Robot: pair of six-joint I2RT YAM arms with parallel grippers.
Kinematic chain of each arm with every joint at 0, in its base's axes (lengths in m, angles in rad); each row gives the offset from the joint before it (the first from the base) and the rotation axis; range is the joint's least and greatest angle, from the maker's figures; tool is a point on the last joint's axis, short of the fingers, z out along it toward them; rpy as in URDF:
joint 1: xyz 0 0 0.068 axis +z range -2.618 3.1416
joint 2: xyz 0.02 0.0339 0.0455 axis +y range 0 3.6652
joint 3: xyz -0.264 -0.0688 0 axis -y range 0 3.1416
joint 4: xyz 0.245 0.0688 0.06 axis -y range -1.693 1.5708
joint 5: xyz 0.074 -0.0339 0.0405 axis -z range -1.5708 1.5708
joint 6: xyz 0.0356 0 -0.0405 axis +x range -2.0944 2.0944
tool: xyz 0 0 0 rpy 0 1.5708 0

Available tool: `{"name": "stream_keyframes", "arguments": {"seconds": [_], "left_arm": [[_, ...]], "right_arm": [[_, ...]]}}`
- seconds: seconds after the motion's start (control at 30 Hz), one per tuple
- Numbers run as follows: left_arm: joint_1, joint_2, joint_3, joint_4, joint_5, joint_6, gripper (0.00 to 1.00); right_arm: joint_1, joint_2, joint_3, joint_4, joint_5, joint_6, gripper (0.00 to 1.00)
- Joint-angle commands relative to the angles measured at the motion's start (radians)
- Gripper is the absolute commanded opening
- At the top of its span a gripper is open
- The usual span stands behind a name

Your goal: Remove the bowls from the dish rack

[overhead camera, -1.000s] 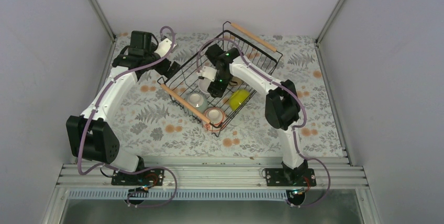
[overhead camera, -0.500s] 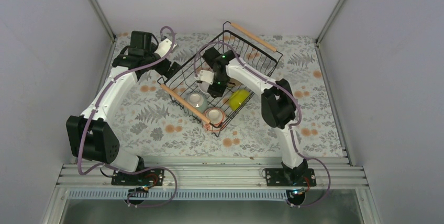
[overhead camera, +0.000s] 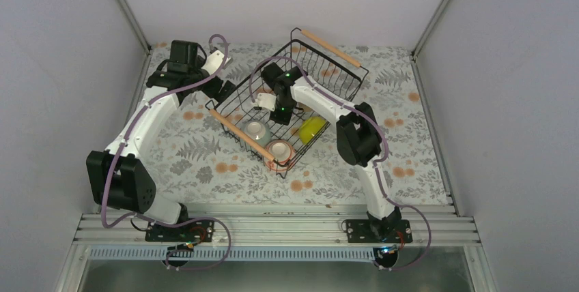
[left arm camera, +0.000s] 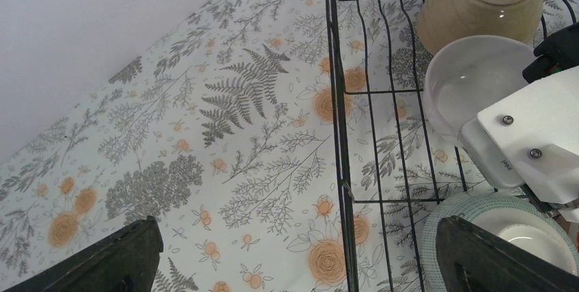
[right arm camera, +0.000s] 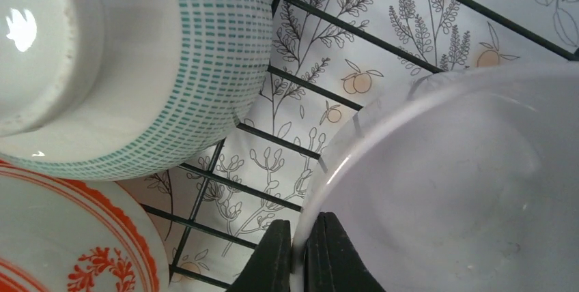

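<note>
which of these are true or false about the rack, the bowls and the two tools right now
1. The right tool is shut on the rim of the white bowl. True.
2. The tan bowl lies bottom up inside the dish rack. True.
3. The left tool grips the tan bowl. False: it is open and holds nothing, over the table just outside the dish rack.
4. The yellow-green bowl sits on the table outside the dish rack. False: it is inside the dish rack, near the right arm's side.
</note>
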Motion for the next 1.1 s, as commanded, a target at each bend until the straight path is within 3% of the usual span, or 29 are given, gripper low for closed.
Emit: {"name": "stream_keyframes", "arguments": {"seconds": [0.0, 0.23, 0.5, 0.83, 0.93, 1.07], "left_arm": [[-0.006, 0.012, 0.028, -0.010, 0.012, 0.009, 1.00], [-0.008, 0.017, 0.032, -0.010, 0.009, 0.007, 1.00], [-0.007, 0.001, 0.024, 0.005, -0.027, 0.001, 1.00], [-0.007, -0.020, 0.010, 0.007, -0.025, 0.004, 1.00], [-0.008, -0.023, 0.012, 0.004, -0.020, 0.008, 1.00], [-0.007, -0.027, 0.010, 0.003, -0.012, 0.012, 1.00]], "right_arm": [[0.010, 0.005, 0.035, 0.003, 0.041, 0.004, 0.04], [0.010, -0.044, 0.107, 0.031, 0.122, 0.009, 0.04], [-0.017, -0.232, 0.137, 0.107, 0.313, 0.023, 0.04], [-0.106, -0.513, 0.198, -0.070, 0.539, 0.064, 0.04], [-0.149, -0.590, 0.153, -0.145, 0.545, 0.115, 0.04], [-0.200, -0.734, -0.037, -0.147, 0.541, 0.130, 0.04]]}}
